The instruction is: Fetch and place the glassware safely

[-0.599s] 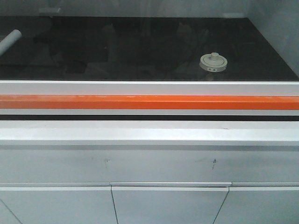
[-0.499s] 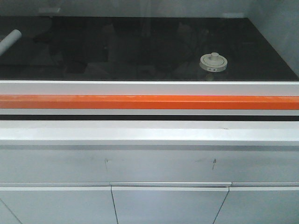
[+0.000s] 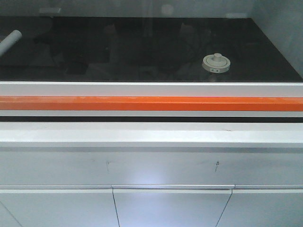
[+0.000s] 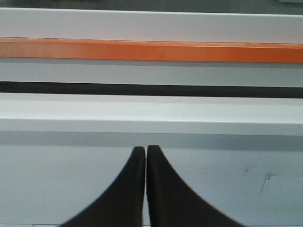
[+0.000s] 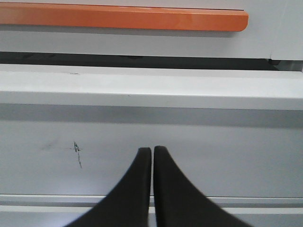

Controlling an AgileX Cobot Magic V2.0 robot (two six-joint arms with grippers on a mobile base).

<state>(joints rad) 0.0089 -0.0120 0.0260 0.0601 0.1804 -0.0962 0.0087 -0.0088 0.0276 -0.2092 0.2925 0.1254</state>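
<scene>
The largest part of the front view is taken up by a white cabinet front (image 3: 151, 165), on which door seams are seen low down and small dark scratch marks (image 3: 217, 164) are seen higher up. Above it a glossy black table (image 3: 118, 52) is set back behind a white rail, and dim reflections are shown on its surface. An orange strip (image 3: 142, 103) is run across the full width between the rail and the cabinet front.

The left hand (image 4: 146, 150) is seen in its wrist view as two dark fingers clenched tip to tip, with nothing held between them; it is pointed at the cabinet front below the orange strip. The right hand (image 5: 152, 151) is likewise clenched on nothing, and is aimed at the cabinet panel just right of a scratch mark.

A low (image 3: 216, 66), round, cream-white piece with a knob on top is stood upright on the right part of the table, near its front edge. A white tube (image 3: 10, 40) is laid slanted at the table's far left edge, well apart from the knobbed piece.
</scene>
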